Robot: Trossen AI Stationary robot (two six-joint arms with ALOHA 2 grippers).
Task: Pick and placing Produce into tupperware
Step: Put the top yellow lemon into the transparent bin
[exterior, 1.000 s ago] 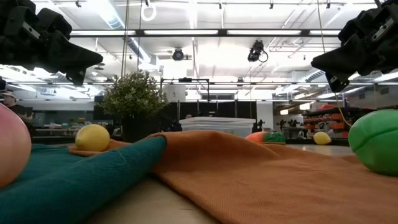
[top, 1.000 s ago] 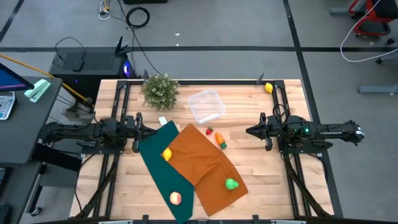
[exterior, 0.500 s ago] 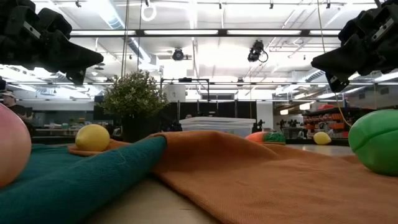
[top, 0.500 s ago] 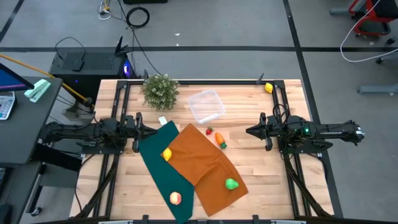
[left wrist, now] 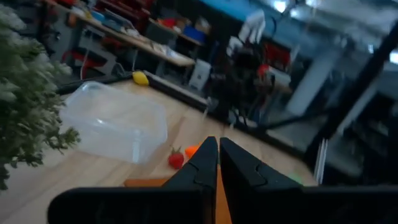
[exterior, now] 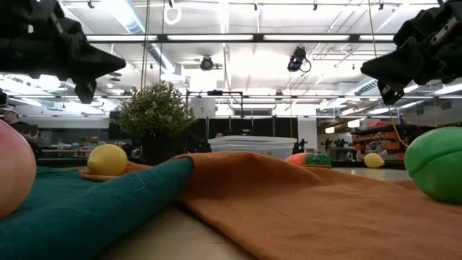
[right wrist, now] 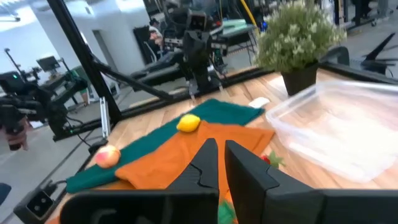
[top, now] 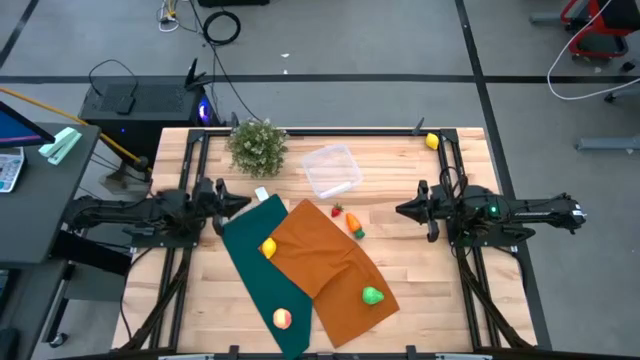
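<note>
The clear tupperware (top: 332, 170) stands at the table's far middle. A peach-coloured piece (top: 283, 319) of the produce lies on the green cloth (top: 250, 265), and a yellow piece and a green one (top: 372, 296) on the orange cloth (top: 325, 265). A red piece (top: 338, 210) and an orange one (top: 354, 224) lie just near of the box, and another yellow one (top: 432, 141) at the far right corner. My left gripper (top: 244, 198) hovers shut at the left, my right gripper (top: 398, 210) shut at the right. Both are level, above the table, and hold nothing.
A bushy potted plant (top: 258, 145) stands left of the tupperware at the far edge. The two cloths overlap and rumple across the table's middle and near part. Black rails (top: 455, 170) run along both sides. Bare wood lies between the cloths and the right arm.
My left gripper has rolled about its own line and swung its tip a little toward the table's far edge, staying in place and shut. The produce, cloths and tupperware have not moved.
</note>
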